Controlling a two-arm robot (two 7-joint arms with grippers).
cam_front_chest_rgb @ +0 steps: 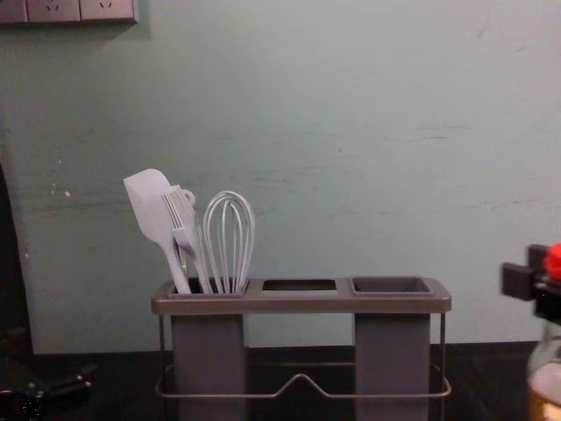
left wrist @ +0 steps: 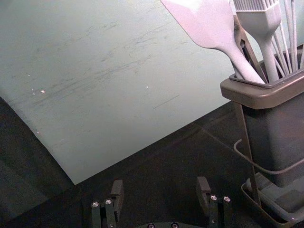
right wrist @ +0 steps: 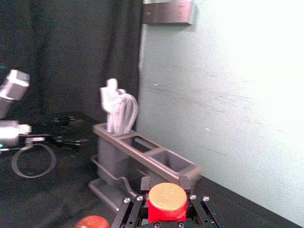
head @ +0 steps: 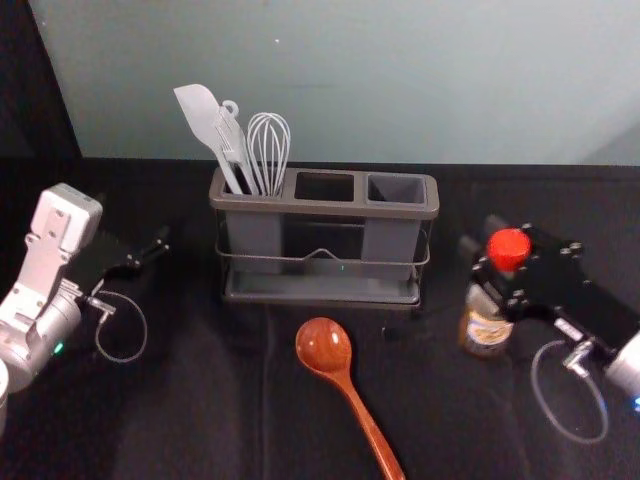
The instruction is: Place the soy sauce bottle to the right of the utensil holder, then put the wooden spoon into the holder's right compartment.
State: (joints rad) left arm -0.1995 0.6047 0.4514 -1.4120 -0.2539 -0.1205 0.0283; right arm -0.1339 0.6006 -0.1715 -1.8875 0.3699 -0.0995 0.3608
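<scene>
Head view: R gripper (head: 484,237) pinches soy sauce bottle (head: 487,327) up top, prob. to keep it upright, right of utensil holder (head: 325,208). Wooden spoon (head: 324,346) lies in front. L gripper (left wrist: 160,184) parked left, fingers apart.

And here we are, mid table (head: 200,410): utensil holder (head: 325,208), wall (head: 400,100) behind, w/ spatula (head: 201,115), brush (cam_front_chest_rgb: 181,221) & whisk (head: 268,142) standing in its L compartment (head: 254,236). Wooden spoon (head: 324,346) lies in front, bowl twd the holder, handle angling near & R. Soy sauce btl (head: 487,328) is off the holder's R, in the R gripper (head: 482,240), w/ the L gripper (head: 155,250) on the holder's L.
</scene>
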